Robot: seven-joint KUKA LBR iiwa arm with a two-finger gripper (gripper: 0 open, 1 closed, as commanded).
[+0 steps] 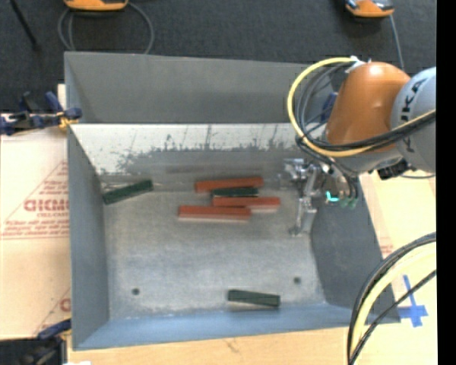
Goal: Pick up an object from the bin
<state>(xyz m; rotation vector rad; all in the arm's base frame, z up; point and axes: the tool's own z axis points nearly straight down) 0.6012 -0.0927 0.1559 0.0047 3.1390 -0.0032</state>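
My gripper (pixel 299 223) hangs at the right side of the bin, just right of a small cluster of flat sticks, with nothing visible between its fingers. The nearest stick is a red-brown one (pixel 247 201) with a short dark green piece (pixel 235 192) lying along its back edge. Above them lies another red-brown stick (pixel 229 183), and below a longer red-brown stick (pixel 213 213). All lie flat on the bin floor, apart from the gripper.
A dark green stick (pixel 127 192) rests by the left wall, and another dark green stick (pixel 253 299) lies near the front wall. The arm with its orange cover and cables leans over the bin's right rim.
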